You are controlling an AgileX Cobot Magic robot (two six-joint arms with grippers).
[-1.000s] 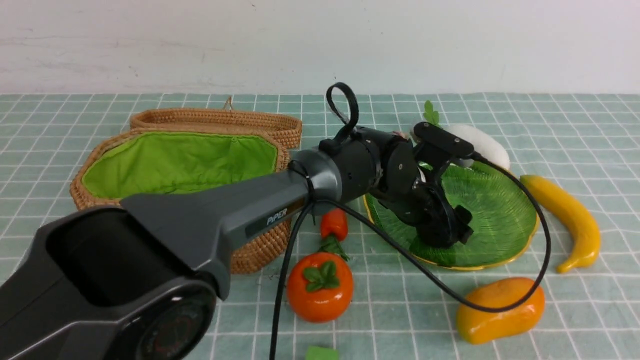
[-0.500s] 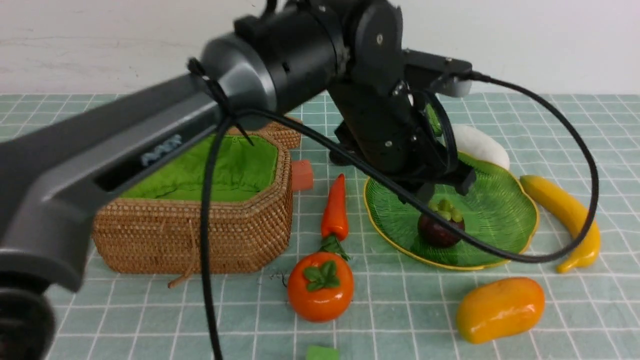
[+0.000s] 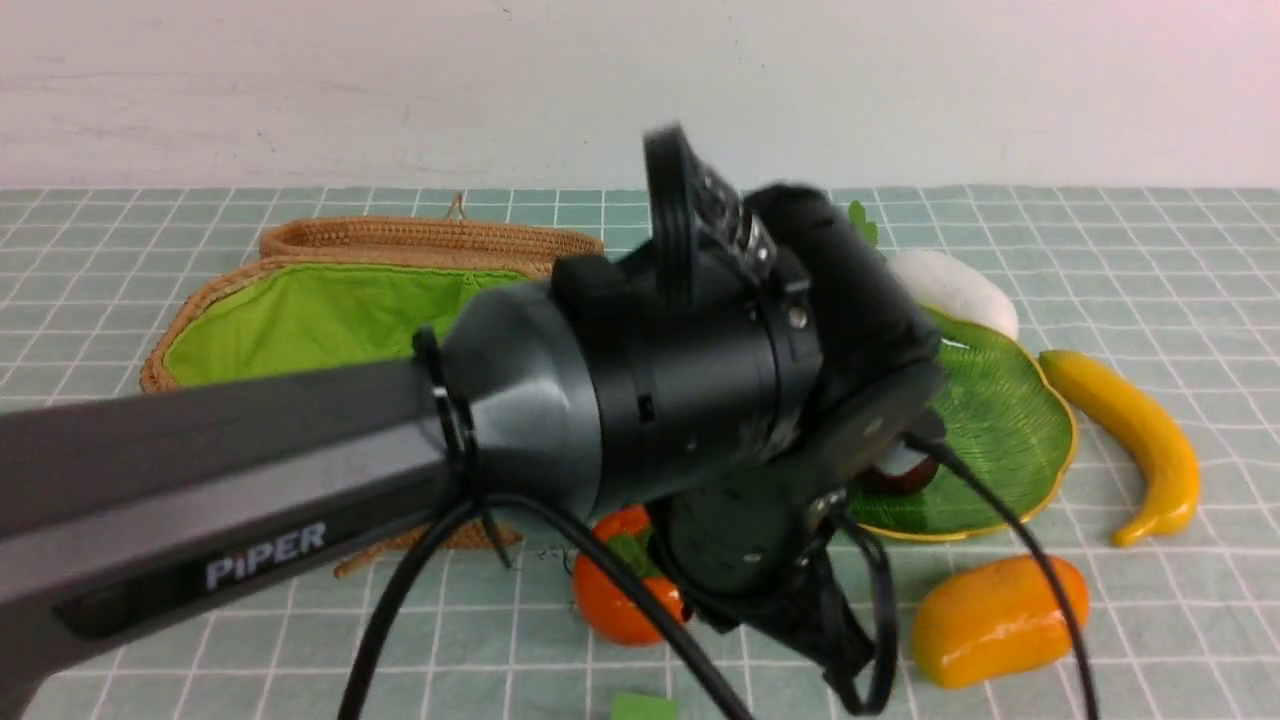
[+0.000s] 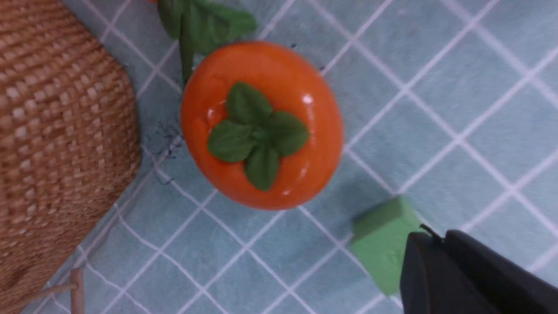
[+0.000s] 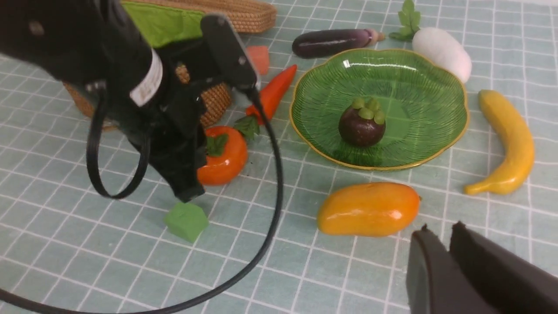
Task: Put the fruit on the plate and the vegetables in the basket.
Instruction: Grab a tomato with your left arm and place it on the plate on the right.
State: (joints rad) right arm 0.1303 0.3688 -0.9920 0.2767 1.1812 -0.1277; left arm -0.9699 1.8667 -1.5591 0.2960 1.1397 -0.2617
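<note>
The mangosteen [image 5: 362,124] sits in the middle of the green plate [image 5: 440,109]. My left gripper [image 5: 187,192] is shut and empty, low over the cloth between the orange persimmon [image 4: 261,126] and a green block [image 4: 381,242], touching neither. Its arm hides part of the persimmon [image 3: 615,600] in the front view. The mango [image 5: 368,209] lies just ahead of my right gripper [image 5: 440,231], which is shut and empty. The banana [image 5: 508,139], white radish [image 5: 442,59] and eggplant [image 5: 331,42] lie around the plate. The carrot [image 5: 272,93] lies between the plate and the wicker basket [image 3: 330,320].
A small red block [image 5: 259,59] rests by the basket's far corner. The basket's woven lid [image 5: 235,11] lies open behind it. The left arm's black cable [image 5: 274,183] loops over the cloth in front of the persimmon. A white wall runs behind the table.
The left gripper left the mangosteen on the plate, rose, then swung back toward me and dropped beside the persimmon. Its jaws have closed.
</note>
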